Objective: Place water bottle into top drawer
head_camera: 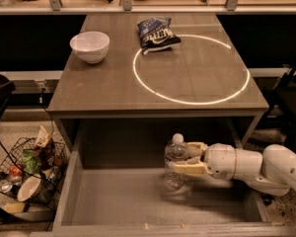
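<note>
Water bottle (174,158), camera view: upright inside the open top drawer (113,201), right of centre, base at or just above the drawer floor; contact cannot be confirmed. Gripper (183,158), reaching in from the right, is opening its two fingers to release the bottle. Judged progress: transport essentially complete; release under way; withdrawal remains. Bowl (90,46) and chip bag (157,32) lie on the table (197,83) above.

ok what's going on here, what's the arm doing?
The robot's hand reaches in from the right and is releasing the water bottle, which stands upright inside the open top drawer. Its fingers are opening, and I cannot tell whether the bottle's base touches the drawer floor. A white bowl and a chip bag sit on the table above.
</note>
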Available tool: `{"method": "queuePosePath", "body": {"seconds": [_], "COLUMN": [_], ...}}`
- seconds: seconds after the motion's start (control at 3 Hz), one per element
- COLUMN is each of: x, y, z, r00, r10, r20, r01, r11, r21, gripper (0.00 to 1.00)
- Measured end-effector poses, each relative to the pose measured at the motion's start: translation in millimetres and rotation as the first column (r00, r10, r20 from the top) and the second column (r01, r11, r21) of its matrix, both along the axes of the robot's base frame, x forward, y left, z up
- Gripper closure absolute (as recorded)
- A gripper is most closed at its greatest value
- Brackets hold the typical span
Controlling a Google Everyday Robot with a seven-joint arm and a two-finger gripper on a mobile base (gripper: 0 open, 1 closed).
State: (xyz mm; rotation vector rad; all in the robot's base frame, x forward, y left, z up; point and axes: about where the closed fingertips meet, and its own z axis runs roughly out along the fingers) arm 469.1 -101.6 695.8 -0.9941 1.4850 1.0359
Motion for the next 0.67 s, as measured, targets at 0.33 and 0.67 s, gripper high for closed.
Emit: {"method": "queuePosePath", "body": {"seconds": [0.33, 0.67], "x": [-0.1, -0.3], "y": [1.9, 4.0], "z": [0.3, 0.7], "r00": [1.0000, 1.0000], "r10": [0.004, 0.008], "r20": [0.000, 0.001], "r01": [-0.004, -0.008], "r11": [1.000, 1.000], "r21": [0.001, 0.001], "gripper": [0.36, 0.12]}}
